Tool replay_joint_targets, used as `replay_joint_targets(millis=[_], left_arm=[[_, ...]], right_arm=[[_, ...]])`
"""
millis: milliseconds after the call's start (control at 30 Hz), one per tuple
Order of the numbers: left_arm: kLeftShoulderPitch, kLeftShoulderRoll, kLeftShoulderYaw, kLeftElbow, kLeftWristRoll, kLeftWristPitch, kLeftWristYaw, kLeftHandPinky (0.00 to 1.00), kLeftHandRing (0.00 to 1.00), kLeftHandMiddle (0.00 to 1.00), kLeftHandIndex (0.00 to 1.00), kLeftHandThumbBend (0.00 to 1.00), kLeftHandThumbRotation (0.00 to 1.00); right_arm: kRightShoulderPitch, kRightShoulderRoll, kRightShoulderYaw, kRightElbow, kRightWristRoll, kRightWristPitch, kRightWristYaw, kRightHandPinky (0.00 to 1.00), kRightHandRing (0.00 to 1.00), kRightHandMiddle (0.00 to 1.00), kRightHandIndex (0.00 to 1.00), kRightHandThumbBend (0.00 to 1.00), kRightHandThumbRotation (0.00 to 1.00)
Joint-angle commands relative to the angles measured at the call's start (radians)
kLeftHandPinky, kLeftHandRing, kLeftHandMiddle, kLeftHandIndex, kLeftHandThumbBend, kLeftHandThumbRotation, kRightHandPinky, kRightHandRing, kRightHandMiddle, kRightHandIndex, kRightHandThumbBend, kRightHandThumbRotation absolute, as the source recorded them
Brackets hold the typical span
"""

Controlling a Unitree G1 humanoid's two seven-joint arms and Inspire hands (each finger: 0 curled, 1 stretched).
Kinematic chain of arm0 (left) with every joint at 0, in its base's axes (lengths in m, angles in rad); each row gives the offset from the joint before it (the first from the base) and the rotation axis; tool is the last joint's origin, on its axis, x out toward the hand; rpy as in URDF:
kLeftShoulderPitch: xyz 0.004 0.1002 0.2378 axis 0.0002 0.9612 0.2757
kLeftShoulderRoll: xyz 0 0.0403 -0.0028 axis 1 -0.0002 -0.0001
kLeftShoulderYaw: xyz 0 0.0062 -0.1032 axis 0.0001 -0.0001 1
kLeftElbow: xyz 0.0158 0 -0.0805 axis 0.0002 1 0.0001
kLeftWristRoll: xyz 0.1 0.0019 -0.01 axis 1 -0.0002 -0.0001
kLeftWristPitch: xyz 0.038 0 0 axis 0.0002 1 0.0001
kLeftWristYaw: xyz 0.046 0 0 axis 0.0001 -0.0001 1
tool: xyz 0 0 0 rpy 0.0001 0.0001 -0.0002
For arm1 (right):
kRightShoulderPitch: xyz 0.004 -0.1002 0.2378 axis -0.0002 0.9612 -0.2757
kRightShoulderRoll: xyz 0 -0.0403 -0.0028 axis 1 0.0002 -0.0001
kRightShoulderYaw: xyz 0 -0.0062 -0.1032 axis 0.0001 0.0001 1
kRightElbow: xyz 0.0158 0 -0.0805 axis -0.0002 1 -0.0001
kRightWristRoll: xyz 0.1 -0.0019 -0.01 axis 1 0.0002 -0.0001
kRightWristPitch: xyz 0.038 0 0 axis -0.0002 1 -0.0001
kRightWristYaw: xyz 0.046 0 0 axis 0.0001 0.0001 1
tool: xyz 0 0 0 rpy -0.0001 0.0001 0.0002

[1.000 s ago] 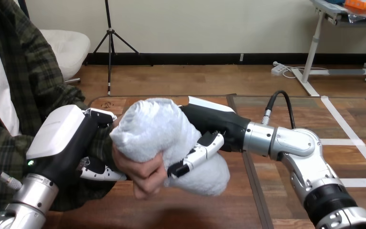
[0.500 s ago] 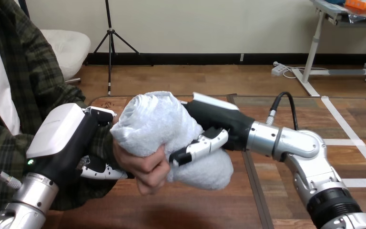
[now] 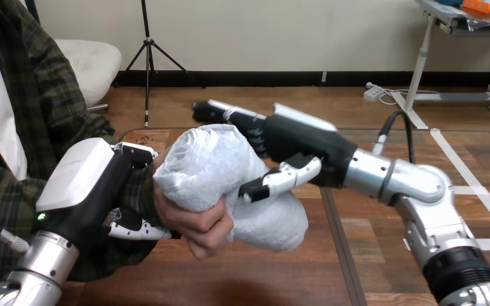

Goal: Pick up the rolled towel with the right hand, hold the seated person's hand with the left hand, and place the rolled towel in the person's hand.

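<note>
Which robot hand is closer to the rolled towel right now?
Right. The right hand is against the rolled towel, thumb on its front, fingers straight over its top. The left hand is to its left, curled round the person's wrist.

Counted one rolled towel, recorded one person's hand, tallied two robot hands, being one left hand and one right hand, logged two silver forearms, being one left forearm and one right forearm, noted one wooden table.
</note>
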Motion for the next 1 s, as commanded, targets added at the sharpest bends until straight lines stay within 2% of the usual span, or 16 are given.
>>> replay_joint_targets(millis=[0,533,967], left_arm=[[-0.032,-0.031,-0.038,-0.003,-0.036,-0.029,-0.01,0.22,0.27,0.35,0.36,0.92,0.0],[-0.031,-0.027,-0.036,0.004,-0.039,-0.04,-0.008,0.22,0.27,0.35,0.36,0.92,0.0],[-0.031,-0.027,-0.033,0.011,-0.054,-0.054,-0.008,0.22,0.27,0.35,0.36,0.92,0.0]], right_arm=[[-0.008,-0.029,-0.037,-0.051,0.026,-0.001,-0.015,1.0,1.0,1.0,1.0,1.0,0.44],[0.028,-0.058,-0.082,-0.083,0.065,0.001,-0.019,1.0,1.0,1.0,1.0,1.0,0.47],[0.058,-0.08,-0.113,-0.091,0.107,-0.025,-0.003,1.0,1.0,1.0,1.0,1.0,0.49]])
